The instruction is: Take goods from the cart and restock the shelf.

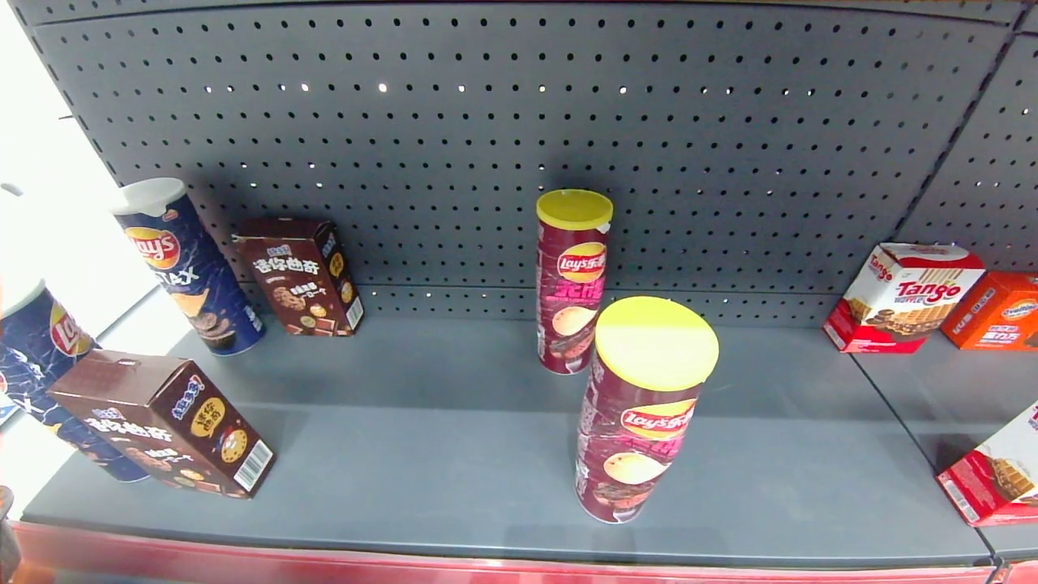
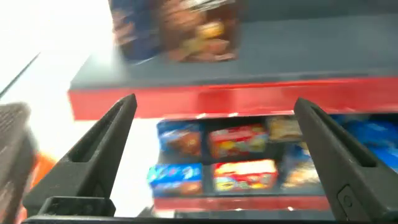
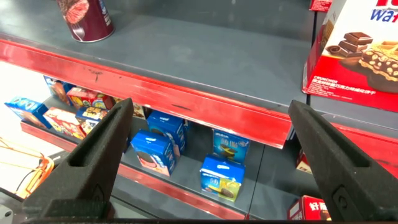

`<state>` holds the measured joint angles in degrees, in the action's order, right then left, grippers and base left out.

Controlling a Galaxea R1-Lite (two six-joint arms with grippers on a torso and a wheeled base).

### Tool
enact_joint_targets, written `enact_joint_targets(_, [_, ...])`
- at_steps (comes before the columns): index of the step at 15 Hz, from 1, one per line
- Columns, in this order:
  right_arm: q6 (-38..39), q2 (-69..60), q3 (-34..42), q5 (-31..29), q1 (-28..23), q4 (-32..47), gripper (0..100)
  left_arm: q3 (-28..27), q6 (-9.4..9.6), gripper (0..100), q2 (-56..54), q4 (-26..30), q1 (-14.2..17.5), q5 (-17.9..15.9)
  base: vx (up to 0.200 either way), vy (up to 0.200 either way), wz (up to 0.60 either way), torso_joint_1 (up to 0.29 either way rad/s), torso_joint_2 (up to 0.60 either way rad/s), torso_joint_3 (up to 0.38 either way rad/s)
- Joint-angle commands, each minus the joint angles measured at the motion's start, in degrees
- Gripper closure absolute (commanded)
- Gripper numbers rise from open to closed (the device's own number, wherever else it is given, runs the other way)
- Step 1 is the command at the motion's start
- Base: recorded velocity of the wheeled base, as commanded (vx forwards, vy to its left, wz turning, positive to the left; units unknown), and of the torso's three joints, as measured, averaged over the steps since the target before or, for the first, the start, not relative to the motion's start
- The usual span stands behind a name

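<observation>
Print all along this shelf (image 1: 454,422). The front maroon can (image 1: 641,414) shows a round red-and-yellow logo, and the back maroon can (image 1: 572,284) has the same, with pink lettering under it. The far blue can (image 1: 188,268) carries that logo over white capitals, and the near blue can (image 1: 40,357) has it too. The front brown box (image 1: 162,422) has white characters and a barcode (image 1: 254,465) on its end. The red-and-white box (image 1: 904,298) bears a bold red word, the orange box (image 1: 993,311) a small oval logo.

Grey perforated back panel (image 1: 519,122), bright white glare (image 1: 32,122) at left
</observation>
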<state>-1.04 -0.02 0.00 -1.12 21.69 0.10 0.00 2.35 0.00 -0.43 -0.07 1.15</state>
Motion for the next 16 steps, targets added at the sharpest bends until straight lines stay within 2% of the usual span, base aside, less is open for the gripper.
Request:
enact_joint_targets(1, [0.0,0.0,0.0,0.0,0.0,0.0,0,0.0,-1.03,0,0.0,0.3,0.0,-1.6,0.000,0.000,0.00,0.000,0.00,0.000])
enact_joint_targets(3, [0.0,0.0,0.0,0.0,0.0,0.0,0,0.0,-0.86,0,0.0,0.5,-0.1,-5.4,0.000,0.000,0.00,0.000,0.00,0.000])
enact_joint_targets(7, [-0.3,0.0,0.0,0.2,0.4,0.1,0,0.0,-0.51,0,0.0,0.4,-0.1,-5.5,0.000,0.000,0.00,0.000,0.00,0.000])
enact_joint_targets(8, [-0.8,0.0,0.0,-0.9,-0.8,0.0,0,0.0,-0.51,0,0.0,0.4,-0.1,-5.5,0.000,0.000,0.00,0.000,0.00,0.000])
enact_joint_targets(9, [-1.5,0.0,-0.1,-0.9,-4.5,0.1,0,0.0,-0.51,0,0.0,0.4,-0.1,-5.6,0.000,0.000,0.00,0.000,0.00,0.000])
enact_joint_targets(14, [-0.7,0.0,0.0,-2.6,-4.5,-1.0,0,0.0,-0.51,0,0.0,0.4,-0.1,-5.5,0.000,0.000,0.00,0.000,0.00,0.000])
enact_joint_targets(15, [0.7,0.8,-3.0,-5.0,-4.5,-2.4,0,0.0,-0.51,0,0.0,0.4,-0.1,-5.5,0.000,0.000,0.00,0.000,0.00,0.000])
enact_joint_targets(16, [15.3,24.8,-21.9,-10.6,-3.6,-12.1,0,0.0,-0.51,0,0.0,0.4,-0.1,-5.8,0.000,0.000,0.00,0.000,0.00,0.000])
